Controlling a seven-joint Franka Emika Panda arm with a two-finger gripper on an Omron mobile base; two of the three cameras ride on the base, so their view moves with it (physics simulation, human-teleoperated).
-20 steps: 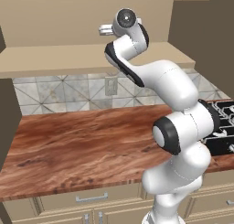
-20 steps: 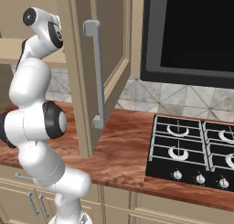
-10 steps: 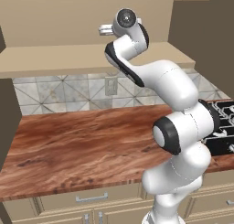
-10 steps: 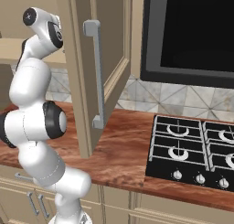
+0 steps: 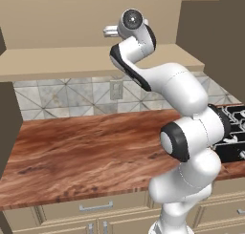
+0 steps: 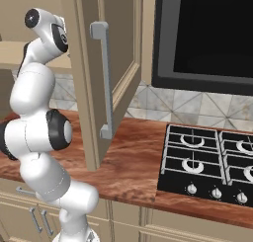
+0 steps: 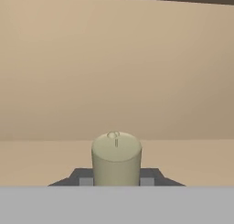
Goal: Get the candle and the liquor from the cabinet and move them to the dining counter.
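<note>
One candle [image 7: 116, 157]: pale olive-grey, seen from the side with its wick pointing up, centred between the gripper [image 7: 116, 181] fingers.
Gripper state: clamped on the candle, dark fingertips [image 7: 82, 178] touching both sides.
Location: inside the cabinet [image 5: 91, 61], above its tan shelf.
Cabinet door [image 6: 106, 78]: swung open over the worktop [image 5: 86, 152].
Legible writing: cannot tell.
</note>
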